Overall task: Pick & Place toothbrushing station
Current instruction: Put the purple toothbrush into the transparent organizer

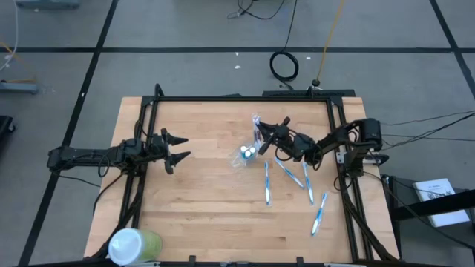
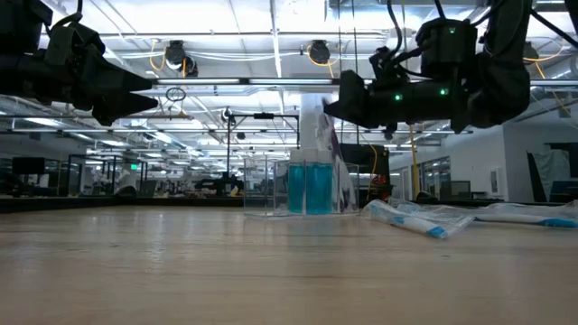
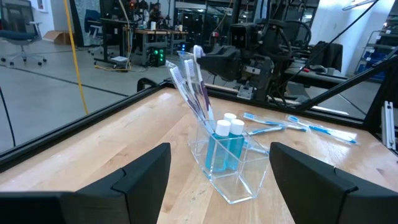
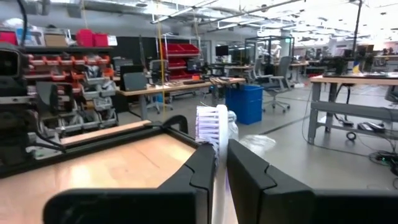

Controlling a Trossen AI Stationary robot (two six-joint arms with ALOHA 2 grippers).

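Observation:
The clear plastic cup (image 1: pixel 243 157) stands on its base mid-table with three white-capped teal tubes (image 3: pixel 224 146) in it. Several toothbrushes (image 3: pixel 189 84) lean out of it toward the far edge. Several more blue-and-white toothbrushes (image 1: pixel 267 182) lie flat on the table to its right. My right gripper (image 1: pixel 263 133) is just beyond the cup, shut on one toothbrush. My left gripper (image 1: pixel 178 147) is open and empty, above the table left of the cup and facing it (image 3: pixel 219 149). My right gripper pinches a toothbrush between its two fingers just below the bristle head (image 4: pixel 217 155). The white head (image 4: pixel 208 124) sticks out past the fingertips. The fingers come about level from the table's right side. The handle slants down toward the cup; its lower end is hidden.
A green cup with a white lid (image 1: pixel 133 245) lies at the near left corner. A black frame (image 1: pixel 237 98) runs along the table's far edge and sides. Bare wood (image 1: pixel 200 200) lies between the left gripper and the near edge.

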